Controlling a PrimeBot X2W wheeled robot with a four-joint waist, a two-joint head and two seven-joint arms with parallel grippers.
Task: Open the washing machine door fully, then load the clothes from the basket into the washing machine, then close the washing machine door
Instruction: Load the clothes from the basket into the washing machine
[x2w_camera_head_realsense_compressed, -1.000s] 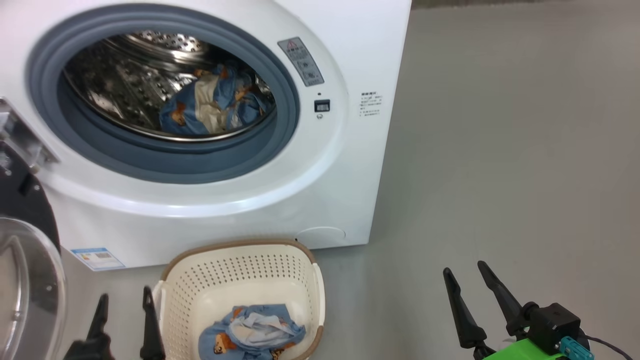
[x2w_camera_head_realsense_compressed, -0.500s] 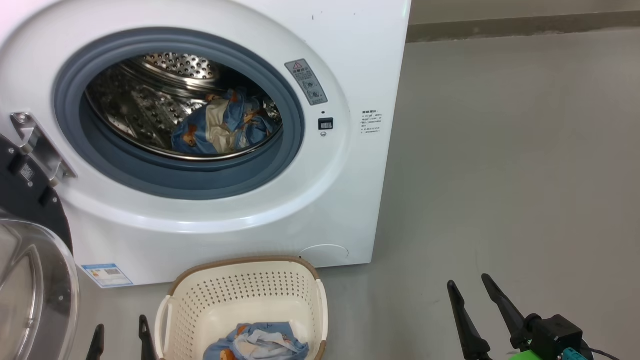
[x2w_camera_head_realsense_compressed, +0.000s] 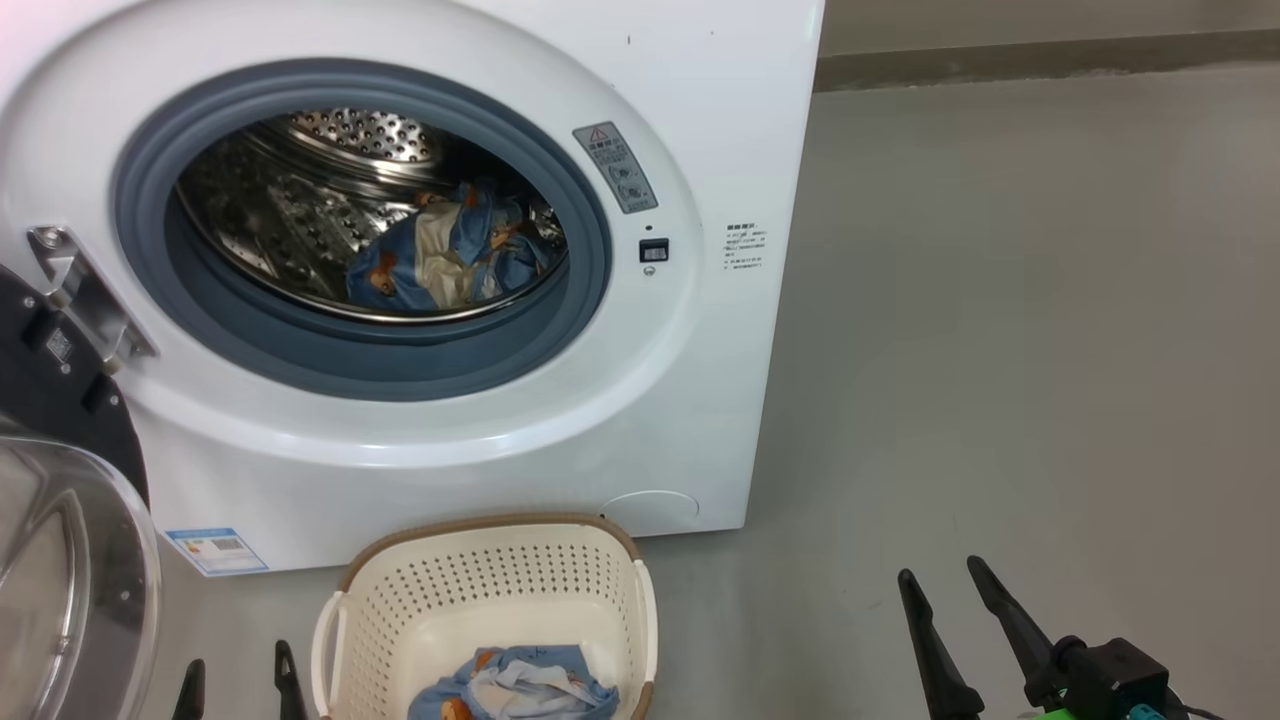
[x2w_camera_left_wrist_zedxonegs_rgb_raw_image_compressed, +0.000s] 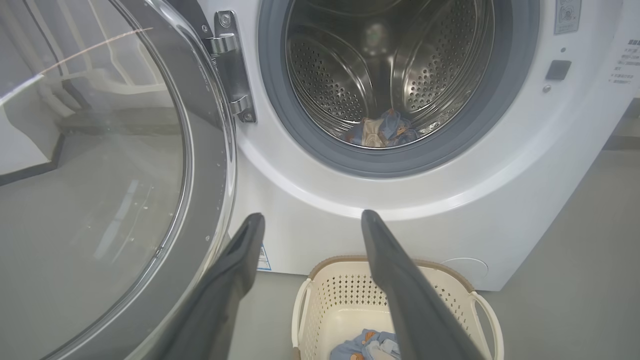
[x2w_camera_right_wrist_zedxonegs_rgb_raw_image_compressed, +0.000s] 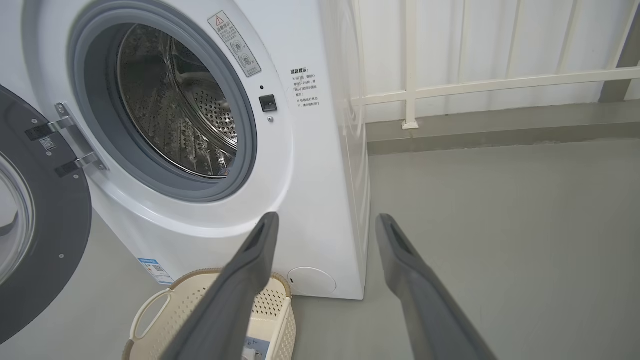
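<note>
In front of the robot, the washing machine (x2w_camera_head_realsense_compressed: 690, 400) stood on the floor (x2w_camera_head_realsense_compressed: 1000, 350), drum (x2w_camera_head_realsense_compressed: 300, 200) mouth facing the head camera. The door (x2w_camera_left_wrist_zedxonegs_rgb_raw_image_compressed: 100, 175) hung wide open on its hinge (x2w_camera_head_realsense_compressed: 85, 300) at the robot's left, so step one looked done. The basket (x2w_camera_head_realsense_compressed: 480, 525) sat on the floor just in front of the machine, below the drum opening. The clothes were split two ways: one bear-print piece (x2w_camera_head_realsense_compressed: 440, 260) lay low in the drum and a crumpled heap (x2w_camera_head_realsense_compressed: 520, 690) lay on the basket bottom. Loading looked partly done.

Key geometry: the left end effector (x2w_camera_head_realsense_compressed: 238, 657) hovered just beside the basket's left side, fingers spread, holding nothing. From it the heap lay to the right and below; the left wrist view put the heap under its right-hand finger. The right end effector (x2w_camera_head_realsense_compressed: 940, 570) was well apart on the basket's right, also spread and empty.

The left arm was nearer, so my pick for the next grab. The heap was bunched with no clear long axis, so wrist angle probably mattered little. Getting down past the basket wall mattered more.
</note>
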